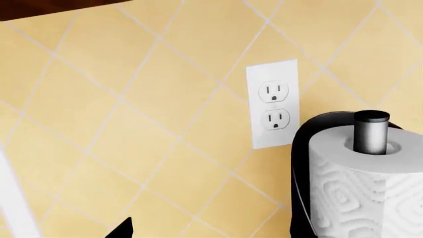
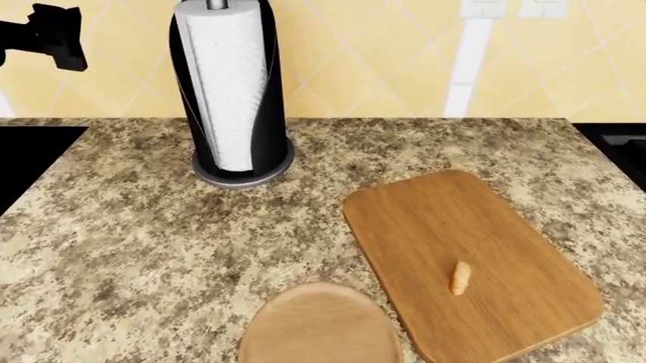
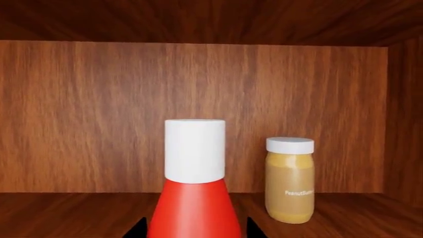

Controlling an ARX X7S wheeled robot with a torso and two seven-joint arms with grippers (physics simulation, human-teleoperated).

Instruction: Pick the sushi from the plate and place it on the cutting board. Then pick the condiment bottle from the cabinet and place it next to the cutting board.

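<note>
Nearest on the speckled bench [image 2: 121, 249]: plate [image 2: 318, 325], bare, at the front edge; cutting board [image 2: 470, 265] beside it, sushi [image 2: 461, 277] lying on it. Behind: black paper-towel holder [image 2: 232, 91]. Left hand [image 2: 45, 34] raised near the tiled wall; fingers' state cannot be told. In the cabinet [image 3: 99, 114]: right hand [image 3: 195, 229], fingertips flanking the upright condiment bottle [image 3: 195, 198]; contact unclear. Further back, peanut butter jar [image 3: 290, 179].

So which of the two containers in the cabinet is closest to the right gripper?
The condiment bottle, red with a white cap. It fills the foreground of the right wrist view between the dark fingertips. The tan peanut butter jar stands farther back, off to one side.
</note>
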